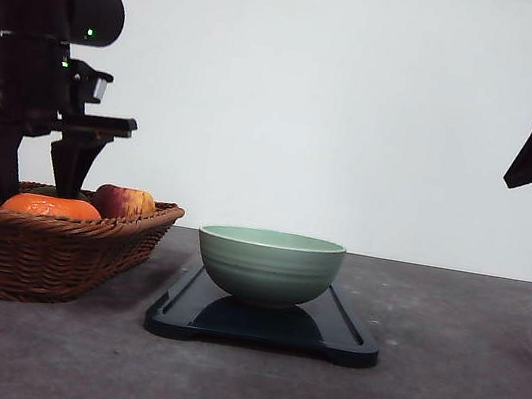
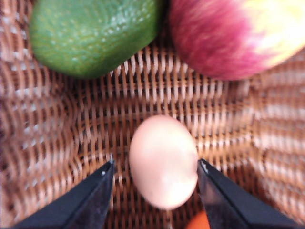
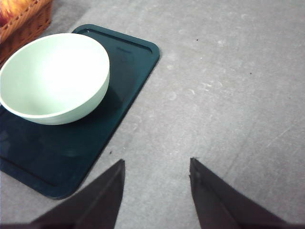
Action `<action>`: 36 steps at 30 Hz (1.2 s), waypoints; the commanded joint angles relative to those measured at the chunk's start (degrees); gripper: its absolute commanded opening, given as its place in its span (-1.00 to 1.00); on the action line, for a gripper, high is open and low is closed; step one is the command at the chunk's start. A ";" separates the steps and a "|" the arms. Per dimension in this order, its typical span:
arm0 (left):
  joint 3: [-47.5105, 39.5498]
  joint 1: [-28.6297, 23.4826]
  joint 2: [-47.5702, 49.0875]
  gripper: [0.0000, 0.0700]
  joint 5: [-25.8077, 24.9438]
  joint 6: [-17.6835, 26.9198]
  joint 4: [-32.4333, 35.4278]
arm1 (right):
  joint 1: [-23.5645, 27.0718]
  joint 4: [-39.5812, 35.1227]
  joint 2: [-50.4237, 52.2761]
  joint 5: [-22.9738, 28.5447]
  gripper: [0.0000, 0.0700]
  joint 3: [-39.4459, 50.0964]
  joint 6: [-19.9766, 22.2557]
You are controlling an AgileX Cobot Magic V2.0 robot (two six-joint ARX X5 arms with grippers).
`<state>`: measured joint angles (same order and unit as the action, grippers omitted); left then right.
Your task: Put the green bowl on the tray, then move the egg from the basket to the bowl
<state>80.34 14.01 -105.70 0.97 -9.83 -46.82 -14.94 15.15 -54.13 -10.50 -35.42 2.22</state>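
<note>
My black left hand (image 2: 155,167) frames a pale pink egg (image 2: 163,161) on brown weave basket (image 2: 57,138); sage-green bowl (image 1: 269,266), near-black tray (image 1: 346,334).

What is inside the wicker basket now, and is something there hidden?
The basket holds the egg, between the open left gripper's fingers, a red-yellow apple, a green fruit and an orange fruit. Its wall hides the egg in the front view.

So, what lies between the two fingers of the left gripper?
In the left wrist view, the egg lies on the basket weave between the left gripper fingers, with small gaps on both sides.
</note>
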 commanded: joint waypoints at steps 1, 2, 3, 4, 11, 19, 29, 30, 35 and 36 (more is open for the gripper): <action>1.50 0.20 -1.97 0.00 0.20 0.58 0.29 | -0.13 -0.60 -0.50 0.06 -0.24 -0.22 0.75; 1.50 0.21 -2.28 0.00 0.20 0.58 0.39 | -0.13 -0.60 -0.50 0.06 -0.24 -0.22 0.85; 1.50 0.23 -2.47 0.00 0.20 0.58 0.63 | -0.13 -0.59 -0.50 0.05 -0.24 -0.22 0.85; 1.50 0.25 -2.64 0.00 0.20 0.58 0.89 | -0.13 -0.59 -0.50 0.04 -0.24 -0.22 0.85; 1.50 0.27 -2.92 0.00 0.18 0.56 1.79 | -0.13 -0.91 -0.50 0.04 -0.24 -0.22 0.85; 1.50 0.27 -3.88 0.00 0.18 0.57 1.90 | -0.13 -1.18 -0.50 0.04 -0.24 -0.22 0.85; 1.50 0.27 -4.10 -0.01 0.18 0.56 2.85 | -0.13 -1.26 -0.50 0.04 -0.24 -0.22 0.85; 1.50 0.27 -4.10 -0.03 0.18 0.55 2.80 | -0.13 -1.27 -0.50 0.04 -0.24 -0.22 0.85; 1.50 0.27 -4.10 -0.28 0.18 0.58 2.40 | -0.13 -1.40 -0.50 0.06 -0.24 -0.22 0.85; 1.50 0.27 -4.10 -0.29 0.18 0.58 2.26 | -0.13 -1.41 -0.50 0.06 -0.24 -0.22 0.85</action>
<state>80.42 14.02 -108.40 1.13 -9.85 -44.51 -14.94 14.31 -54.13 -10.50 -35.42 2.68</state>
